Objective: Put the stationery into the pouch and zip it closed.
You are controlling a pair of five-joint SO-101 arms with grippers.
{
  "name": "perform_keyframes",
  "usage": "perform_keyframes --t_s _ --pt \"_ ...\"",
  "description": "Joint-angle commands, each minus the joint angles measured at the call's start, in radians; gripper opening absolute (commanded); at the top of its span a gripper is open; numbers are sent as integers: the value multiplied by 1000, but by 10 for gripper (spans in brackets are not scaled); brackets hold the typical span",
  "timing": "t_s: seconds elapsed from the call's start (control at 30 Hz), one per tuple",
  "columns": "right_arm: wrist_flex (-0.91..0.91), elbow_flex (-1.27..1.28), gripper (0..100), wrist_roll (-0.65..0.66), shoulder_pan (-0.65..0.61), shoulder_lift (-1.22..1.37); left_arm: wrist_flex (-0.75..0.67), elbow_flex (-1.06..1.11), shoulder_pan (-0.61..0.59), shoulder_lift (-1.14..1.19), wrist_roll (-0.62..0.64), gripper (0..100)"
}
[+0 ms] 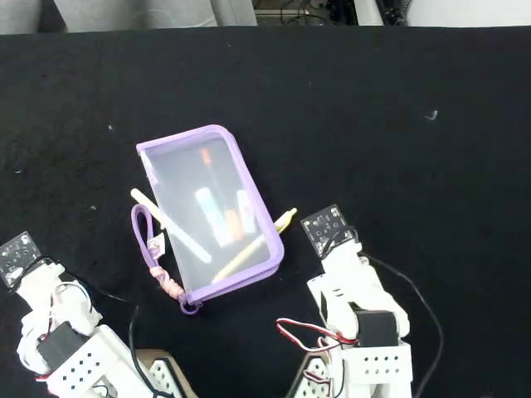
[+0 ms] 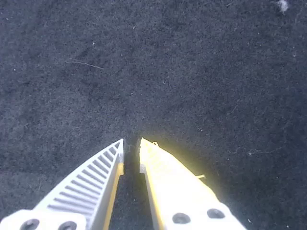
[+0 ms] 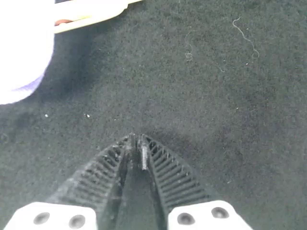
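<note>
A translucent pouch [image 1: 207, 211] with a purple rim lies flat on the black table, left of centre. Several pens and markers show through it. A white pen [image 1: 139, 198] pokes out on its left side and a yellow pen tip [image 1: 286, 219] on its right. My right arm [image 1: 342, 257] sits just right of the pouch's near corner. Its gripper [image 3: 136, 140] is shut and empty over bare cloth, with the pouch corner [image 3: 21, 67] and yellow pen [image 3: 91, 15] just beyond it. My left arm [image 1: 33, 278] is at the near left, its gripper [image 2: 131, 143] slightly open and empty.
A purple wrist strap [image 1: 141, 222] and a pink braided cord [image 1: 168, 284] trail from the pouch's near left corner. The black cloth [image 1: 398, 149] stretches wide to the right and behind. Cables [image 1: 299, 334] lie by the right arm's base.
</note>
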Motion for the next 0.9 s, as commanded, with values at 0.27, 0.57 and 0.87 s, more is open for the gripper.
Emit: perform_keyframes --t_s 0.27,0.57,0.87 --pt "8 1 15 -9 6 -84 3 27 5 -3 11 65" --pt "-28 -25 15 14 11 -82 3 27 5 -3 11 65" --pt "-92 -297 70 170 5 -74 3 27 7 -3 11 65"
